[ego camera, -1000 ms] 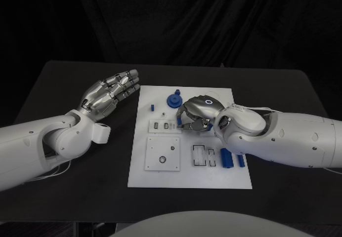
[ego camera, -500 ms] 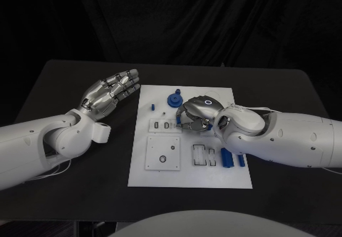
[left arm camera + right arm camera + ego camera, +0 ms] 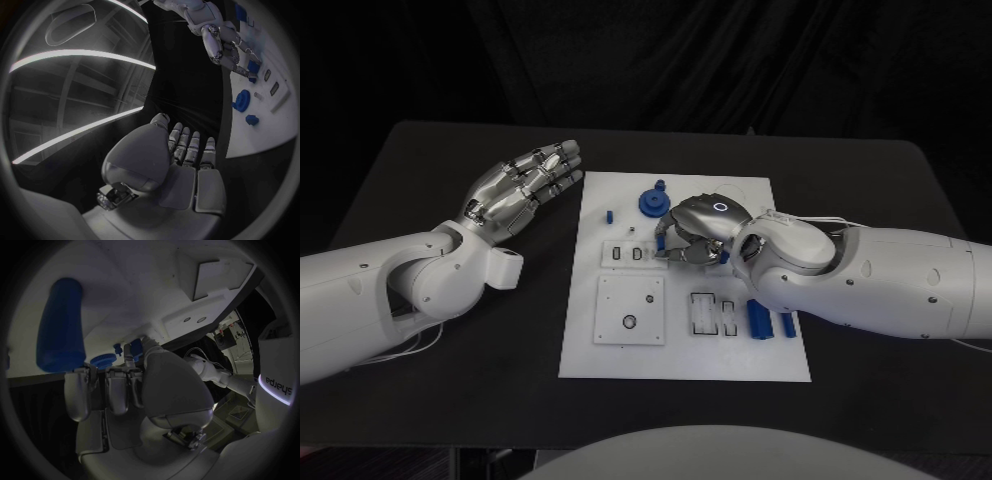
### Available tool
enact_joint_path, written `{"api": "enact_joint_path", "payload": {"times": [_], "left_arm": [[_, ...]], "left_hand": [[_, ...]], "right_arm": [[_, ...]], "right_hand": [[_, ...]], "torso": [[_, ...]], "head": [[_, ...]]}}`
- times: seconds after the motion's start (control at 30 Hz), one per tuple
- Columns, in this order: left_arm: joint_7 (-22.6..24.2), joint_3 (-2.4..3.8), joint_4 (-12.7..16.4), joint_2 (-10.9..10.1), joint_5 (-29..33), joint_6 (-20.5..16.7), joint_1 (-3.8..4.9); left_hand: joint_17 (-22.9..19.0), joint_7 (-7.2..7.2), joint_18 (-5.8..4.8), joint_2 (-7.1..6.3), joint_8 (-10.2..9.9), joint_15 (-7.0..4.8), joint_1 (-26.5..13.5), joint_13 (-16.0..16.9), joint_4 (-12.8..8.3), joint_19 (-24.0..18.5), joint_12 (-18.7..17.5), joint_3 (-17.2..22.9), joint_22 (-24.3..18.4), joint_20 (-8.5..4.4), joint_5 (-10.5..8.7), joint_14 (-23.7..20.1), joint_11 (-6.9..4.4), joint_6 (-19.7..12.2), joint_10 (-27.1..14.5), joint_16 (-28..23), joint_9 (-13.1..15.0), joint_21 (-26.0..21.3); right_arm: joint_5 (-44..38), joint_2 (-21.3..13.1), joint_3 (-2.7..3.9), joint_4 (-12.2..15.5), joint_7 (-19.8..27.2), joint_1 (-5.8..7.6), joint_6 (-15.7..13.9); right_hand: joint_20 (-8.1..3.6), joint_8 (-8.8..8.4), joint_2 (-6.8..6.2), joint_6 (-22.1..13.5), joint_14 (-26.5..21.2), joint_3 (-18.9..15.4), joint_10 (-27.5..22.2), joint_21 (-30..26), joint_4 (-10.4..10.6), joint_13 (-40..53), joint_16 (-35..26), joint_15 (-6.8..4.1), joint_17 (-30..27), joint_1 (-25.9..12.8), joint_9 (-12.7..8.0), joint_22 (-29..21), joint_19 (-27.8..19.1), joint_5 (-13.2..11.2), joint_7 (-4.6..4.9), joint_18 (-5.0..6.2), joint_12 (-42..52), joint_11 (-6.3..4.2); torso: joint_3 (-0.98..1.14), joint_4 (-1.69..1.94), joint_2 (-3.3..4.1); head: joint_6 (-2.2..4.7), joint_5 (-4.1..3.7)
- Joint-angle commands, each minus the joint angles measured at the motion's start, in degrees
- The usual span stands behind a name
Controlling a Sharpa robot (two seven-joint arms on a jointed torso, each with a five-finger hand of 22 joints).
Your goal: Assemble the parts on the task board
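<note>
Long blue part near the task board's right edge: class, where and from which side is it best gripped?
Probably pinch the long blue part at mid-length, across its narrow width, coming from above. It lies flat on the task board, and a smaller blue piece lies close beside it, so a sideways approach looks cramped.

Dim scene, dark surroundings, fisheye-warped wrist views
</note>
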Motion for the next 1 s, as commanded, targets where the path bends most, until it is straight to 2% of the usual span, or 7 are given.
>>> {"api": "enact_joint_path", "payload": {"times": [0.03,0.4,0.57,0.87,1.0], "left_arm": [[0.5,0.05,0.0,0.1,0.2,0.7,-0.11],[0.3,0.05,0.0,0.0,0.2,0.8,-0.13],[0.2,0.05,-0.1,0.0,0.2,0.7,-0.14],[0.0,0.05,-0.3,0.0,0.2,0.6,-0.16],[-0.1,0.05,-0.3,0.0,0.2,0.7,-0.16]], "left_hand": [[0.0,0.09,0.53,-0.26,0.1,0.21,0.2,0.0,0.0,-0.2,0.0,0.3,0.0,0.43,0.14,-0.1,0.26,-0.3,-0.2,0.1,-0.1,0.0],[0.0,0.12,0.53,-0.36,0.1,0.22,0.1,0.0,-0.1,-0.2,-0.1,0.5,0.0,0.45,0.06,-0.1,0.29,-0.4,-0.3,0.1,-0.1,0.0],[0.0,0.13,0.53,-0.38,0.0,0.22,0.1,-0.1,-0.1,-0.2,-0.1,0.5,0.0,0.45,0.04,-0.2,0.3,-0.6,-0.4,0.1,-0.1,0.0],[0.0,0.16,0.54,-0.45,-0.1,0.22,0.1,-0.1,-0.1,-0.2,-0.2,0.5,0.0,0.44,-0.01,-0.2,0.31,-0.8,-0.5,0.1,-0.1,0.0],[0.0,0.16,0.54,-0.45,-0.1,0.22,0.1,-0.1,-0.1,-0.2,-0.2,0.5,0.0,0.44,-0.01,-0.2,0.31,-0.8,-0.5,0.1,-0.1,0.0]], "right_arm": [[-0.4,0.0,-0.14,-0.1,-0.6,-0.32,1.0],[-0.4,0.0,-0.14,-0.1,-0.5,-0.32,1.2],[-0.4,0.0,-0.13,-0.1,-0.3,-0.32,1.1],[-0.4,0.0,-0.13,-0.2,0.4,-0.33,0.5],[-0.4,0.1,-0.13,-0.2,0.7,-0.33,-0.2]], "right_hand": [[0.52,-0.33,-0.49,-0.6,6.1,-0.5,6.2,-0.3,0.0,15.1,0.2,0.36,15.1,-0.4,-0.1,13.1,2.6,-0.7,0.04,1.02,0.1,0.37],[0.5,-1.33,-1.19,-2.1,6.1,-0.8,6.2,0.0,0.0,15.1,0.2,0.32,15.1,-0.5,-0.3,13.3,2.8,-2.7,-0.03,0.92,0.1,0.31],[0.43,-2.84,-2.01,-4.4,6.1,-1.0,6.2,0.3,0.8,15.1,0.2,0.23,15.1,-1.0,-1.0,13.4,3.0,-4.5,-0.17,0.85,0.1,0.21],[0.36,-3.63,-2.48,-5.5,6.1,-0.9,6.2,0.2,1.5,15.1,0.2,0.14,15.1,-1.1,-1.6,13.4,3.0,-5.4,-0.33,0.86,0.1,0.1],[0.27,-4.5,-2.77,-6.9,6.1,-0.8,6.2,0.2,2.0,15.1,0.2,0.05,15.1,-1.1,-2.3,13.3,3.0,-5.9,-0.45,0.87,0.1,-0.02]], "torso": [[0.01,-0.05,-0.02],[0.02,-0.02,0.02],[0.0,-0.02,-0.02],[0.01,-0.01,-0.03],[0.02,-0.03,-0.04]], "head": [[0.04,-0.05],[0.08,-0.1],[0.11,-0.11],[0.08,-0.15],[0.05,-0.14]]}}
